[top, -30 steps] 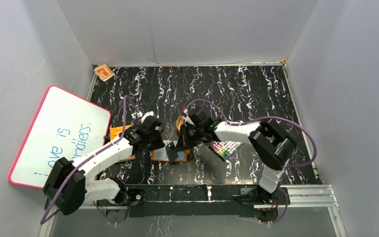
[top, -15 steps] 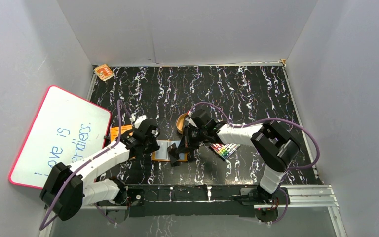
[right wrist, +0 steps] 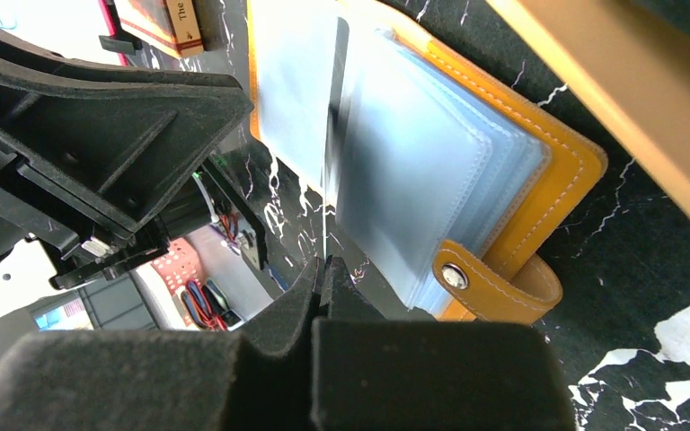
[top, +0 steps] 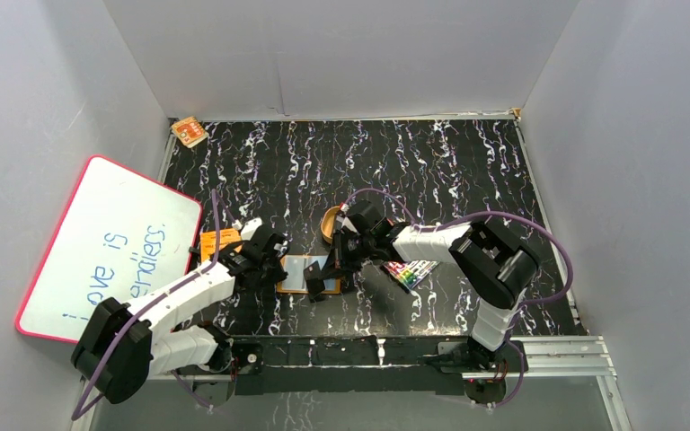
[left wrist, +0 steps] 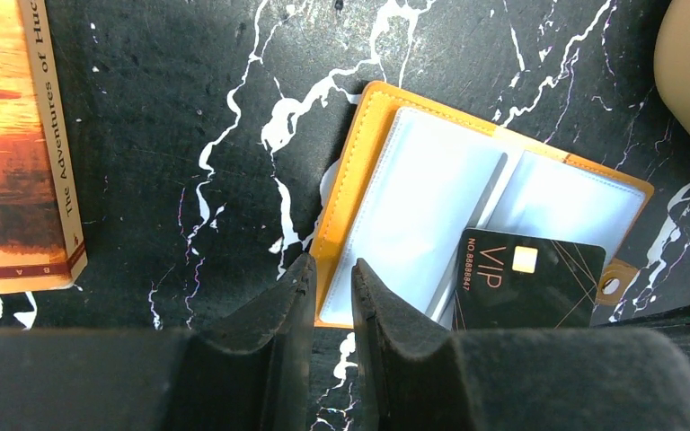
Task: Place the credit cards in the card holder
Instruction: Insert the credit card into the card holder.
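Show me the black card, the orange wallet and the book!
Black card (left wrist: 539,296), left wrist view, on its face below the chip.
Orange wallet (left wrist: 422,197), left wrist view, on its clear left pocket.
Book (left wrist: 4,153), left wrist view, on its orange cover.

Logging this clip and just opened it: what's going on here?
The right hand is shut on a black credit card, holding it tilted at the clear sleeves of the open orange card holder. Most of the card shows outside the sleeves, so it is not yet in. The left hand is by the holder's left edge, fingers slightly apart, gripping nothing.
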Action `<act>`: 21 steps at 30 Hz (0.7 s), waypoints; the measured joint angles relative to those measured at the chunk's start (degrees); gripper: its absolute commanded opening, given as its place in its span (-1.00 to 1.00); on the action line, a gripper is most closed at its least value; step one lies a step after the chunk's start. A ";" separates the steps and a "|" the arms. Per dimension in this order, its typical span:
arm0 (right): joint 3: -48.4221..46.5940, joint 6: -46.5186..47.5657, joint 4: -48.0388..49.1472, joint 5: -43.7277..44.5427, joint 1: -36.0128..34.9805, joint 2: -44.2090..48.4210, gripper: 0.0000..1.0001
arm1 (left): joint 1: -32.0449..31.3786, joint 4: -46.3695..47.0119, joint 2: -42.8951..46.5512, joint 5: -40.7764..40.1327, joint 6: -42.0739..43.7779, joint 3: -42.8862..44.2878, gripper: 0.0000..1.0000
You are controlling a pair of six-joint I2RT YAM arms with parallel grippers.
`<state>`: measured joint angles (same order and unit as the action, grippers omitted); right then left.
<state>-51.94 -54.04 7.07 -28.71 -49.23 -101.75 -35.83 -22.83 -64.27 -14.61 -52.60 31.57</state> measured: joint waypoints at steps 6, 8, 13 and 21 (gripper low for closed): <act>0.07 -0.26 0.48 0.15 0.15 0.00 -1.00 | 0.00 -0.13 0.00 -0.15 -0.33 -0.04 -0.60; 0.17 -0.33 0.50 0.22 0.15 -0.04 -1.00 | 0.00 -0.15 -0.02 -0.26 -0.52 -0.13 -0.62; 0.22 -0.96 0.76 0.22 0.37 -1.09 -1.00 | 0.00 -0.20 -0.02 -0.44 -1.07 -1.14 -0.62; 0.22 -1.77 1.81 0.07 0.42 -2.47 -1.00 | 0.04 -0.48 -0.02 -0.44 -1.46 -1.92 -0.63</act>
<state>-51.72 -55.81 8.88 -28.64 -48.82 -104.22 -35.79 -23.31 -64.29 -15.05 -54.06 29.65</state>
